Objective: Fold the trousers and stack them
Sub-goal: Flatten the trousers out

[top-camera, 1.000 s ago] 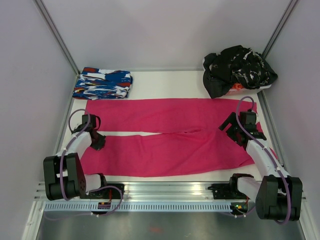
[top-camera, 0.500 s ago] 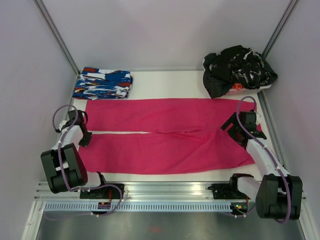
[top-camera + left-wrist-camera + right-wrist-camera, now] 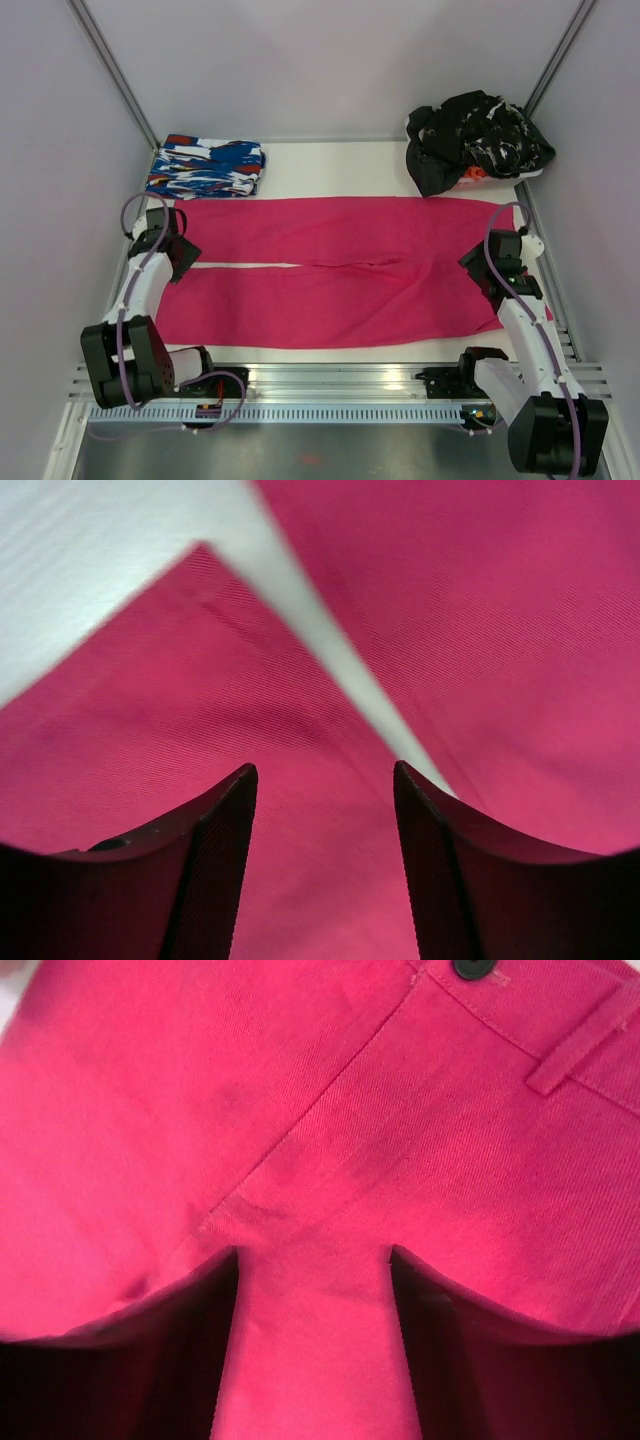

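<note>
The trousers (image 3: 330,270) lay flat and spread open on the white table (image 3: 340,165), the waist toward the right side and the two long legs running to the left, one behind the other; between the legs a thin strip of table was showing on the left half. In the right wrist view I saw a seam of the cloth, a dark button (image 3: 470,968) and a belt loop (image 3: 580,1038) near the top edge. The left gripper (image 3: 180,257) was over the left ends of the legs, just by that gap; its fingers (image 3: 215,850) stood apart, grasping nothing, with pink cloth and the white strip visible between them. The right gripper (image 3: 480,272) was over the waist part; it was also released, fingers apart and only cloth between them; if they touched the cloth I could not tell. A folded blue, white and red garment (image 3: 205,167) lay at the far left, close behind the far leg; a heap of black clothes with white flecks (image 3: 475,135) sat in the far right corner.
</note>
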Robot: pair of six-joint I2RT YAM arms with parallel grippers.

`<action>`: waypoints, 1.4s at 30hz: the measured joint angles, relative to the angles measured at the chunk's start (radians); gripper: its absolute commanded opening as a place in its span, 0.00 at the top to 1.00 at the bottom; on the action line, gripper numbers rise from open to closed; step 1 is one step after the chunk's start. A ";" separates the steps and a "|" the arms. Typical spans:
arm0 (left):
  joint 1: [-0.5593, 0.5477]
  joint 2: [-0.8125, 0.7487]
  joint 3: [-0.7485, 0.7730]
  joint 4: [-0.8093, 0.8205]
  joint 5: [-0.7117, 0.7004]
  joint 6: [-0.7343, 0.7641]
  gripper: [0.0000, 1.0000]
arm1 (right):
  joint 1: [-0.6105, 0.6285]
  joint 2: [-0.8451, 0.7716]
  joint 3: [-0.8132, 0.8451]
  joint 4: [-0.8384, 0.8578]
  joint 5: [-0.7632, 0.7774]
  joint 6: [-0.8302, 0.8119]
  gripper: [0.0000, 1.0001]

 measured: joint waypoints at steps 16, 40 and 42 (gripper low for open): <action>-0.574 -0.079 -0.010 0.010 0.127 0.002 0.78 | 0.048 0.022 -0.179 0.013 -0.154 0.135 1.00; -0.596 -0.014 -0.008 0.031 0.153 0.051 0.42 | 0.413 0.134 -0.124 0.021 -0.029 0.268 0.71; -0.604 -0.014 -0.007 0.038 0.172 0.074 0.35 | 0.413 0.106 -0.063 -0.039 0.004 0.245 0.46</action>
